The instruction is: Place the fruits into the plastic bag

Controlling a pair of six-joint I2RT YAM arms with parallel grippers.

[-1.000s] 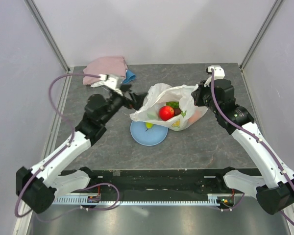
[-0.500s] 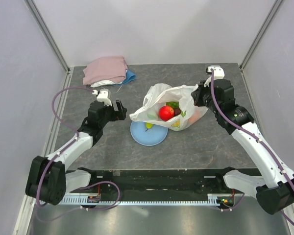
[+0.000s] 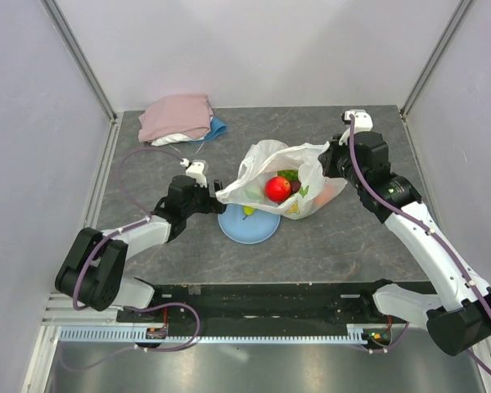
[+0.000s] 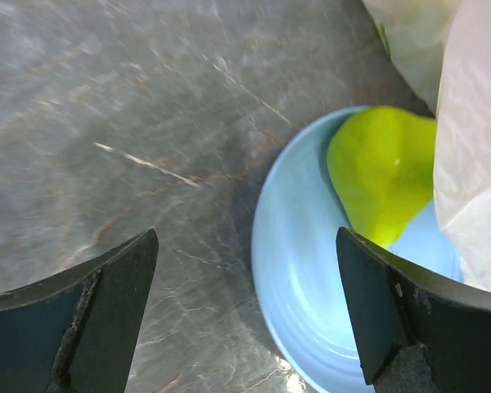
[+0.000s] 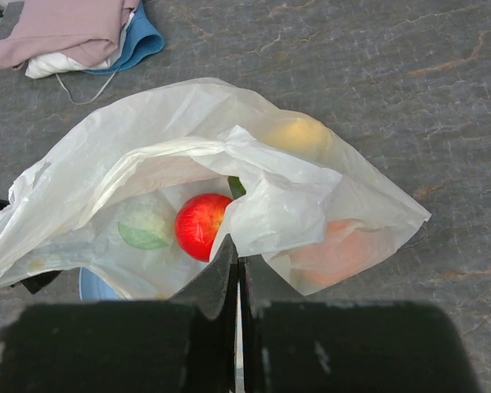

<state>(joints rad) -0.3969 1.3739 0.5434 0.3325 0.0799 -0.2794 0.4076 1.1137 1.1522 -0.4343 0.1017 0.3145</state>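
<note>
The plastic bag (image 3: 266,164) lies open at mid-table, its near edge draped over the light-blue plate (image 3: 239,229). Inside it are a red apple (image 3: 278,188), a green fruit (image 3: 289,174) and a small dark one (image 3: 297,187); an orange (image 5: 335,246) and a yellow mango (image 5: 299,135) show through the film. A yellow-green pear (image 4: 385,172) lies on the plate (image 4: 311,311), partly under the bag. My left gripper (image 3: 210,200) is open and empty, low at the plate's left rim (image 4: 245,315). My right gripper (image 3: 326,168) is shut on the bag's right edge (image 5: 237,264) and holds it up.
A folded pink cloth (image 3: 176,116) on a blue one (image 3: 218,128) lies at the back left, also in the right wrist view (image 5: 57,24). Enclosure walls stand on the left, right and far sides.
My left arm has drawn back from the bag's mouth and come down low beside the plate's left rim. The right arm and the bag have not moved.
</note>
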